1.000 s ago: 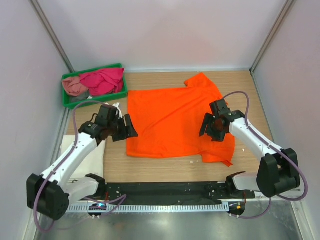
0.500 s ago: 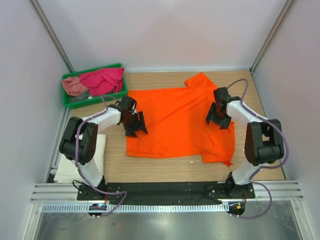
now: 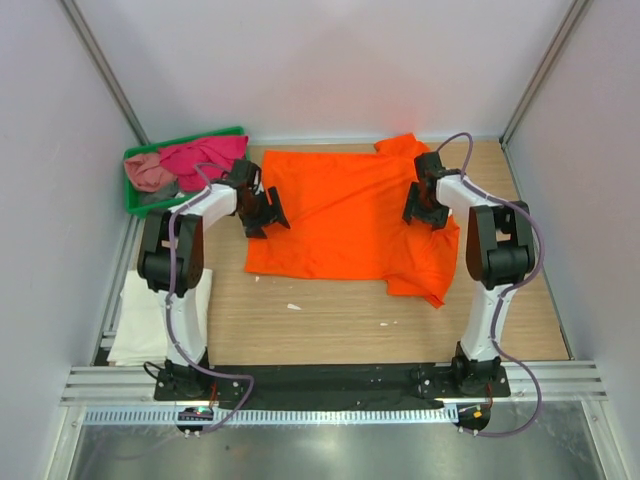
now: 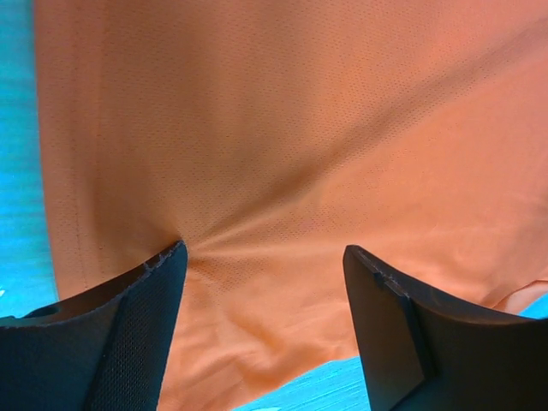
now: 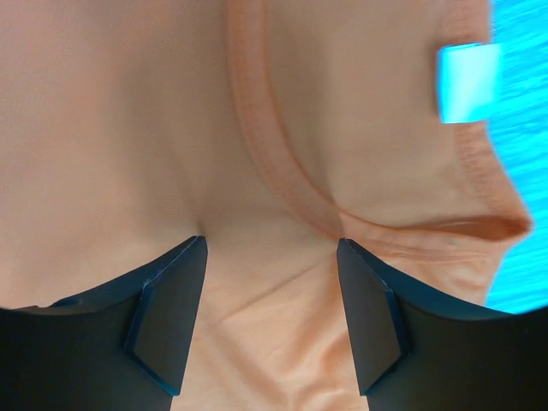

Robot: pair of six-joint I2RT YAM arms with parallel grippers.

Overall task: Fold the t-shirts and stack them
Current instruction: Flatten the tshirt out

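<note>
Pale wooden tabletop (image 3: 330,320) fills the middle of the top view, walled by white panels. An orange t-shirt (image 3: 345,215) lies spread across the upper centre of it, mostly flat, with a rumpled fold at its lower right corner.

At the shirt's left edge sits the left gripper (image 3: 263,213). In its wrist view the jaws stand wide apart and nothing is pinched between them. One fingertip (image 4: 167,257) presses into the orange cloth, and creases fan out from that spot.

At the shirt's right side, near the collar, sits the right gripper (image 3: 423,207). Its jaws are also spread, with the fingertips (image 5: 193,253) down on the fabric and the neckline seam running between them, so it has no hold on anything either.

A green tray (image 3: 190,197) in the upper left holds a magenta t-shirt (image 3: 205,160) and a dusty pink t-shirt (image 3: 148,172), both bunched. A white t-shirt (image 3: 140,320) lies folded at the lower left edge of the table.
</note>
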